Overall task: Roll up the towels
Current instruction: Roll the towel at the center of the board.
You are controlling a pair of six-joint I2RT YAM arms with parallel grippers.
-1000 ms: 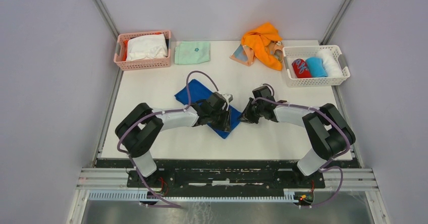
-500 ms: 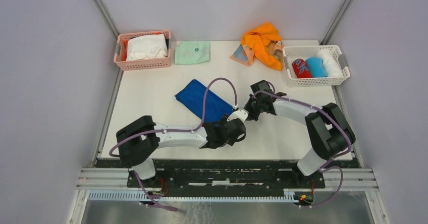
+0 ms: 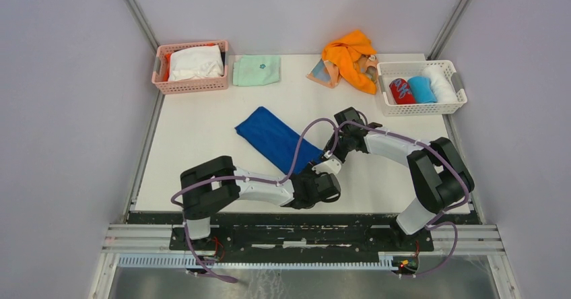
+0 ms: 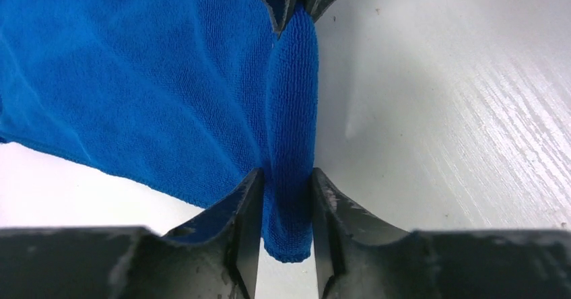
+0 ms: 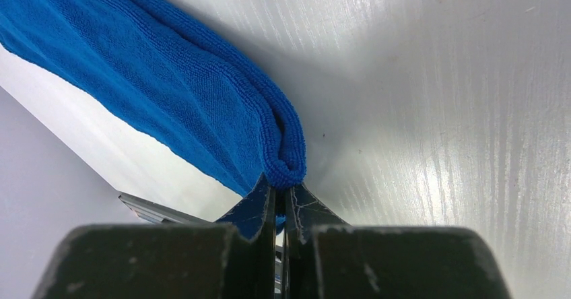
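At table [image 3: 202,144] front, right jaws pinch blue towel [image 3: 269,135] edge, left jaws closing on it.

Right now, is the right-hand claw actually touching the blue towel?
Touching. The right wrist view shows the right gripper pinched shut on the blue towel at its folded corner, with no gap.

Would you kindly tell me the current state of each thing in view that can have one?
blue towel: folded into a strip, lying unrolled, near end pinched
left pincer: closing on the blue towel's edge
right pincer: shut on that same edge
orange towel: crumpled, unrolled
peach towel: unrolled, partly under the orange towel
mint-green cloth: folded flat
pink basket: holds white cloth
white basket: holds three rolled towels
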